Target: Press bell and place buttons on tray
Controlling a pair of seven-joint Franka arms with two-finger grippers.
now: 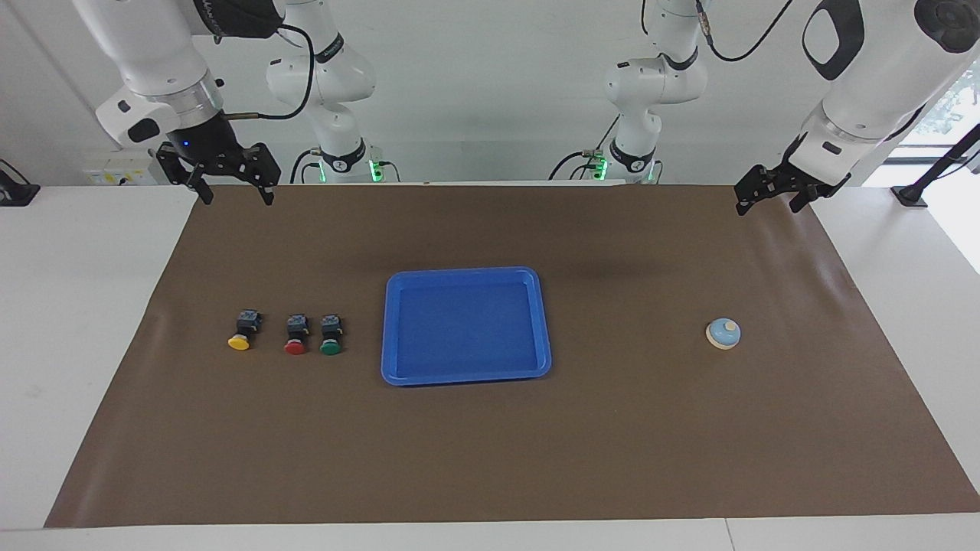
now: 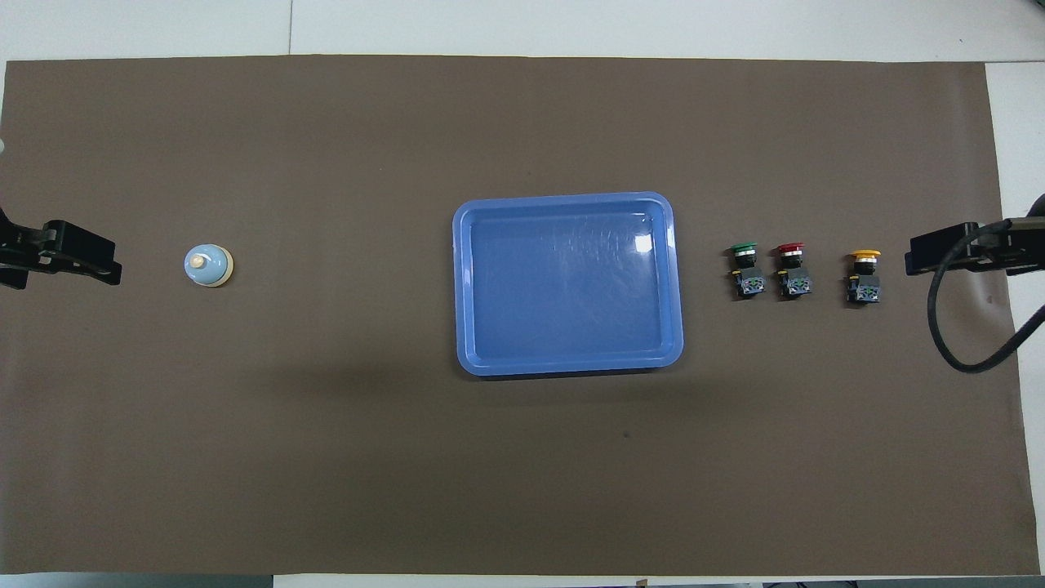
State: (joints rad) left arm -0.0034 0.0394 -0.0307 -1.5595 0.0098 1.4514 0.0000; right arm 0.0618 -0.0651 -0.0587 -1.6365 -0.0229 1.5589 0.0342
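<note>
The light-blue bell (image 1: 723,334) (image 2: 209,266) stands on the brown mat toward the left arm's end of the table. My left gripper (image 1: 766,205) (image 2: 106,265) hangs open and empty above the mat's edge, at a distance from the bell. The bright-blue tray (image 1: 465,325) (image 2: 567,282) lies in the middle with nothing in it. Beside it, toward the right arm's end, three buttons lie in a row: green (image 1: 331,346) (image 2: 744,249), red (image 1: 295,346) (image 2: 790,247), yellow (image 1: 240,341) (image 2: 864,255). My right gripper (image 1: 236,200) (image 2: 914,260) waits open above the mat's end, apart from the yellow button.
A brown mat (image 1: 490,444) covers most of the white table (image 1: 84,306). A black cable (image 2: 951,343) loops down from the right arm over the mat's end. Black mounts (image 1: 911,195) sit on the table's ends.
</note>
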